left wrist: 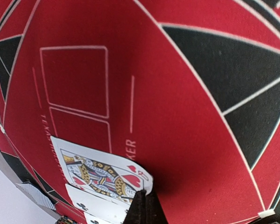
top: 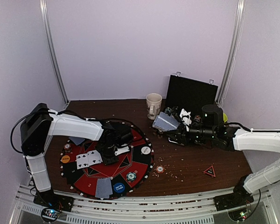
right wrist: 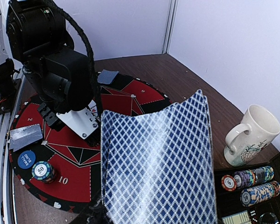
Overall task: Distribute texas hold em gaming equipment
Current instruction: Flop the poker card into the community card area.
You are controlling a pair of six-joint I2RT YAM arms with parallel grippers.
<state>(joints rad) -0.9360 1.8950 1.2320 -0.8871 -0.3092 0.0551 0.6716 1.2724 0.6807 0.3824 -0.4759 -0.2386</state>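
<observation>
My left gripper hangs low over the round red-and-black poker mat. In its wrist view the gripper is shut, pinching the raised corner of a face-up queen of hearts, which overlaps two more face-up cards. My right gripper is shut on a bowed deck of blue-backed cards, held above the table right of the mat; the deck hides its fingers. On the mat lie a white disc, a blue disc, an orange disc, a chip stack and face-down cards.
A cream mug stands behind the mat beside an open black case holding chip rows. A single chip and a red triangle lie on the brown table at right. More face-down cards sit at the mat's far left.
</observation>
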